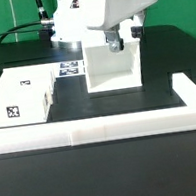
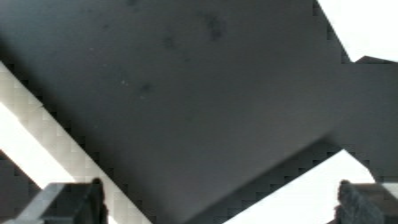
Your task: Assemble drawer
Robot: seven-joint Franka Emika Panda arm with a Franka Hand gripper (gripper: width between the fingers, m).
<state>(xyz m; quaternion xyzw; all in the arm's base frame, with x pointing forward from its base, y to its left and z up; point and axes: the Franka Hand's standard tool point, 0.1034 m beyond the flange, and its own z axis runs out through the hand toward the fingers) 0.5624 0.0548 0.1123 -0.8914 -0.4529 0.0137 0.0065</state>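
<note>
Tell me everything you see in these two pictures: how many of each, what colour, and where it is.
open box: one, white, open at the front, standing on the table toward the exterior view's right, below the gripper
tagged boxes: two, white with black marker tags, at the exterior view's left
marker board: one, white with black tags, flat on the table behind and between the boxes
border rail: one, white, along the table's near edge and up the exterior view's right
table: one, black
cables: black, number unclear, at the back on the exterior view's left
arm: one, white, above the open box
gripper: one, dark fingers spread apart, nothing between them
</note>
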